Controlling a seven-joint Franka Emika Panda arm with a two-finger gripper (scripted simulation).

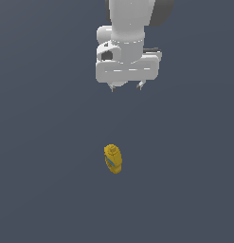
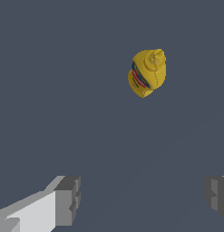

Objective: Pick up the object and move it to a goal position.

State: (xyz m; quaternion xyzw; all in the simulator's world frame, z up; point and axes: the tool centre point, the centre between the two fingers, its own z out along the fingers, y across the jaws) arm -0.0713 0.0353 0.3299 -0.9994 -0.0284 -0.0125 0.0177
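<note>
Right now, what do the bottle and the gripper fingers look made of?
Yellow squeeze bottle: looks like smooth matte plastic, uniform yellow body and cap, with a printed blue-and-red label; faceted render, so uncertain. Fingers of the gripper: flat grey blocky pads, rubber or plastic, can't tell; white housing reads as painted plastic or metal.

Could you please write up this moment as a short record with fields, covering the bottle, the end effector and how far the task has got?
object: small yellow squeeze bottle with blue-and-red label
object state: rests alone on the dark surface, capped end toward the top in the wrist view
end effector: open, holding nothing
fingers: spread wide in the wrist view, bottle not between them
relation: apart, no contact
task progress: bottle not yet grasped
</note>
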